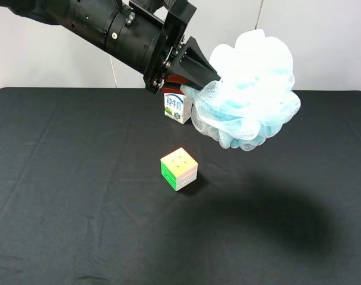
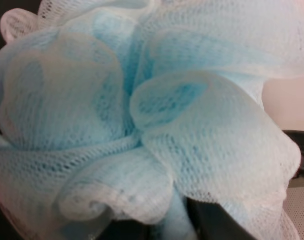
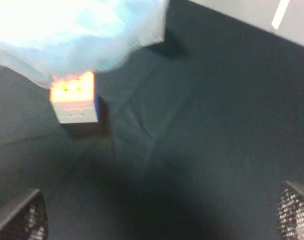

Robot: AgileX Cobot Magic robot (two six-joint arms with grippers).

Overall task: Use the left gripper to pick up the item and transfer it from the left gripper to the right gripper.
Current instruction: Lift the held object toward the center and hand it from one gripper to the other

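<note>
1. I see a black cloth [image 1: 62, 208] over the whole table, lightly creased, and a plain white panelled wall [image 1: 323, 35] behind it.
2. The pale-blue mesh pouf [image 1: 249, 89] is up in the air, clear of the cloth, right of centre in the high view. Its soft shadow [image 1: 269, 208] falls on the cloth below.
3. The left gripper [image 1: 207, 83] comes in from the upper left on an all-black arm. Its jaws are pinched tight on the pouf's left edge, with the tips buried in the mesh.
4. A pastel cube [image 1: 179, 168] sits near the middle of the cloth. A small white milk carton [image 1: 177, 108] stands behind it by the far edge, partly hidden by the left gripper and touching nothing.
5. My left wrist view shows mostly the pouf [image 2: 152, 120], ruffles filling most of the picture. No table is visible there.
6. The right gripper [image 3: 157, 217] shows only in the right wrist view. Its jaws are spread wide with nothing between them, over bare cloth [image 3: 217, 125].
7. That same view, blurry, has the pouf [image 3: 77, 30] hanging ahead and the cube [image 3: 74, 97] under it. The carton is partly visible there.
</note>
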